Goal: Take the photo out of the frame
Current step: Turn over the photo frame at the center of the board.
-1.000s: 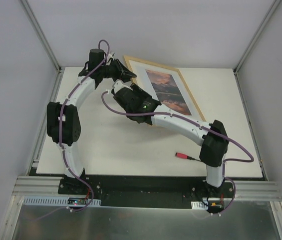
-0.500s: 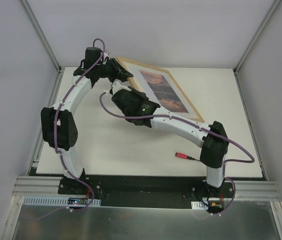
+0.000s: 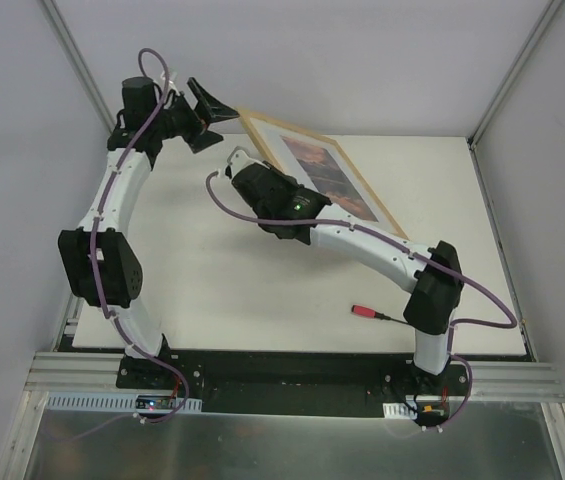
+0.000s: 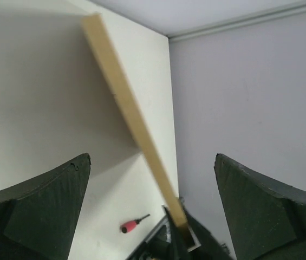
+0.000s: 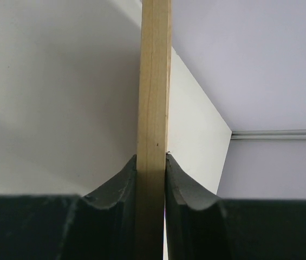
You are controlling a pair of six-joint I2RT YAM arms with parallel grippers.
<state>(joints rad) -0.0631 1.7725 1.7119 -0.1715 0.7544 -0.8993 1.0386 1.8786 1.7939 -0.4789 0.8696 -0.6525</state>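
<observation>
The frame (image 3: 373, 187), thin light wood, stands tilted over the back of the table with its front facing up. The photo (image 3: 328, 178), an orange-pink sunset print with a pale border, sits inside it. My right gripper (image 3: 251, 168) is shut on the frame's left rail. In the right wrist view its fingers (image 5: 119, 187) press both sides of the wooden edge (image 5: 154, 97). My left gripper (image 3: 212, 122) hangs open just left of the frame's far corner and touches nothing. In the left wrist view the frame's edge (image 4: 121, 92) runs between the wide-apart fingers (image 4: 50, 200).
A red-handled screwdriver (image 3: 367, 312) lies on the white table (image 3: 222, 290) near the right arm's base, also seen as the screwdriver (image 4: 132, 224) in the left wrist view. Grey walls close in the back and sides.
The left gripper opened, let go of the frame's far corner and drew back to the left. The right gripper now holds the frame alone.
</observation>
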